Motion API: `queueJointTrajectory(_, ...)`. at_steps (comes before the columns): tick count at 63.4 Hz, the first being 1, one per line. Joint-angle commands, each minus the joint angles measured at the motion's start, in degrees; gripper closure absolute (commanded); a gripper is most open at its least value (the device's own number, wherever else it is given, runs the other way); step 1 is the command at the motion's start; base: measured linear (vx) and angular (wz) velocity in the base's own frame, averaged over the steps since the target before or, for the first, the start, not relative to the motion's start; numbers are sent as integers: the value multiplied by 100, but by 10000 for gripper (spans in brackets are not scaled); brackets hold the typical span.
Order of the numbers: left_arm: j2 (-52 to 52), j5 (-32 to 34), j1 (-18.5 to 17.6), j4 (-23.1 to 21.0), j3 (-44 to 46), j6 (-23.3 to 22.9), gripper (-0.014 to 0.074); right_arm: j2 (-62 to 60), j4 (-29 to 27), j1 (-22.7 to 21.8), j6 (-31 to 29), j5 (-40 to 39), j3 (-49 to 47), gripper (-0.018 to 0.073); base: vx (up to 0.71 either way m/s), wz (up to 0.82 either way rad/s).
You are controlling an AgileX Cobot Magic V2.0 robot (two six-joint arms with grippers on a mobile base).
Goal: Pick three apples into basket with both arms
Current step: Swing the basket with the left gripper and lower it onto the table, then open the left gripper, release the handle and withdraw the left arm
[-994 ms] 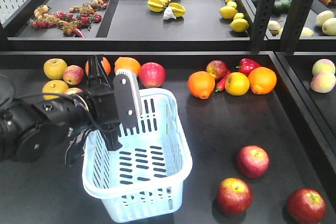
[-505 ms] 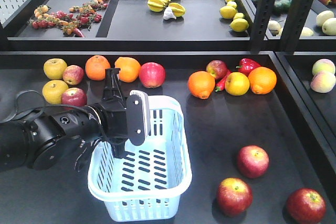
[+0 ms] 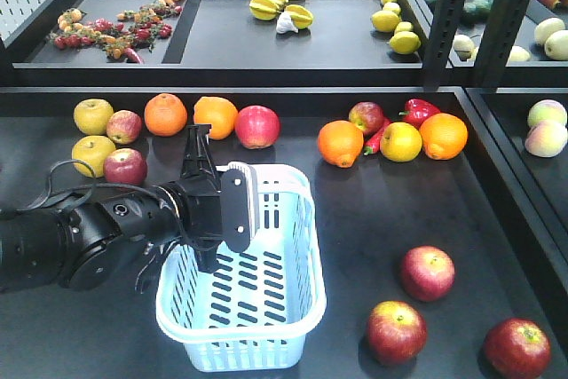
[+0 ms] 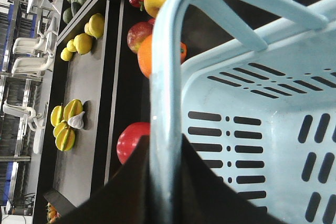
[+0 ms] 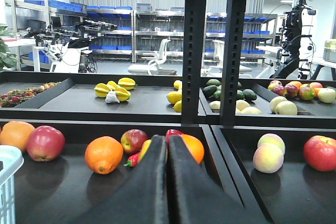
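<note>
the basket (image 3: 240, 354) is seen to be smooth pale blue plastic with a faint sheen. the three apples (image 3: 427, 272) (image 3: 396, 332) (image 3: 516, 348) are shown with glossy, waxy red skin. the worktop (image 3: 382, 210) is finished in matt black. the left hand (image 3: 216, 175) is fitted with a matt grey finger (image 3: 235, 212).

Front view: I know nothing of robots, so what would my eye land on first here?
A big black robot arm reaches in from the left, its gripper closed on a pale blue basket at the front of the dark table; the basket holds nothing. To its right, three red apples lie loose on the table, with a row of oranges and other fruit behind.
</note>
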State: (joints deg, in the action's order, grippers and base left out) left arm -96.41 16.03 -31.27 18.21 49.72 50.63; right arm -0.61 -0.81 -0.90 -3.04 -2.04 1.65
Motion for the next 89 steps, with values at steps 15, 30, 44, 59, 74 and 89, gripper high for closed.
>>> queueJointTrajectory(15,207,310,-7,-76,142,-38,155,-58,36,-26,-3,-423,84,566,0,0)
queueJointTrajectory(30,211,305,-13,-81,142,-42,-100,-58,36,-26,-3,-423,84,566,0,0)
queueJointTrajectory(44,268,138,-13,-81,142,-42,-122,-58,36,-26,-3,-423,84,566,0,0)
queueJointTrajectory(59,669,-408,-13,-137,142,-251,-109,-58,36,-26,-3,-423,84,566,0,0)
queueJointTrajectory(74,1187,-1099,-17,-131,142,-747,-102,-58,36,-26,-3,-423,84,566,0,0)
queueJointTrajectory(89,1844,-1729,-25,-395,142,-1070,-90,-58,36,-26,-3,-423,84,566,0,0)
